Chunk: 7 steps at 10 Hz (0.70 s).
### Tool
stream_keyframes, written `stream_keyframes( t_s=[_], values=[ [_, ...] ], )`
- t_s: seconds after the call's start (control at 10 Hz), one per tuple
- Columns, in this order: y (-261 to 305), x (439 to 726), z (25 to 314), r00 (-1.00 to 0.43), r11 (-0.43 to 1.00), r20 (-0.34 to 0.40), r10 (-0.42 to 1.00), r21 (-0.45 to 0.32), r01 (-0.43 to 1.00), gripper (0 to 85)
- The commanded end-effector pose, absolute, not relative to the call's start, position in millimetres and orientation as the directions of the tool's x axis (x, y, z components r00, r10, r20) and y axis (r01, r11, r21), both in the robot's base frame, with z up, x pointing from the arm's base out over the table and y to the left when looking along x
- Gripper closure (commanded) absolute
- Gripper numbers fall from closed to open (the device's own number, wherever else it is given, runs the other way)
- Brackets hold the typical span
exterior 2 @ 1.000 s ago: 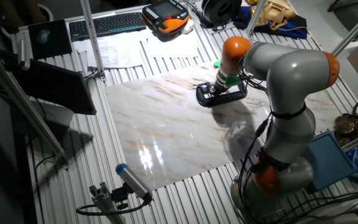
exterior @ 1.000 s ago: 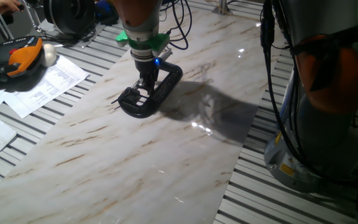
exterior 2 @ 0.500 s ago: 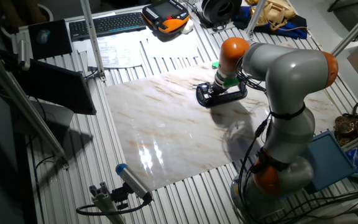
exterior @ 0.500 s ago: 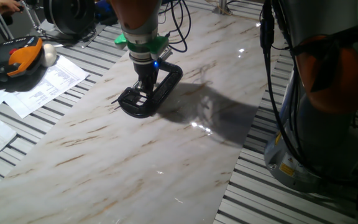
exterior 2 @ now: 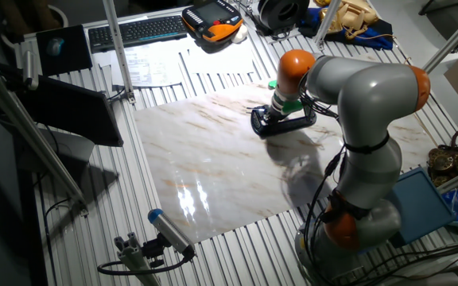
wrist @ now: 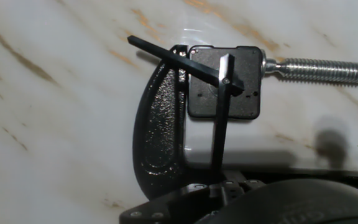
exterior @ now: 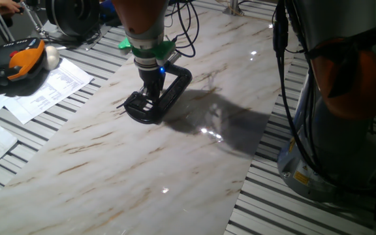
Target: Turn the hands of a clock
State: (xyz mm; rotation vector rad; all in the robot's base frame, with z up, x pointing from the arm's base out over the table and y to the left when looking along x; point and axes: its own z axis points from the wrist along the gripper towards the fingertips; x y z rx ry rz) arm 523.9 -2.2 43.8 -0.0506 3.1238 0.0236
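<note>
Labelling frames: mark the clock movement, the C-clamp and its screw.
clock movement [wrist: 224, 82]: hand view, square black body.
C-clamp [wrist: 159, 134]: hand view, curved black frame.
screw [wrist: 328, 70]: hand view, threaded silver shaft.

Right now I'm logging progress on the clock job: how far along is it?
Done: the gripper is down over the clock movement, which is held between the C-clamp jaw and its screw. In hand: working at the hands. The long hand points up-left and the other hand points down toward the gripper; contact isn't visible. Left: how much turning remains cannot be told.
</note>
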Motion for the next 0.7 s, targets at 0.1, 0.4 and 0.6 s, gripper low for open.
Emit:
stream_keyframes(
  t_s=[0.1, 0.4, 0.6],
  values=[
    [0, 524, 45, -0.999, 0.999, -0.016, -0.029, 0.016, -0.030, 85.0],
    [9, 526, 46, -1.000, 1.000, -0.011, -0.017, 0.015, -0.017, 85.0],
    [15, 526, 46, -1.000, 1.000, -0.011, -0.010, 0.014, -0.010, 85.0]
  ],
)
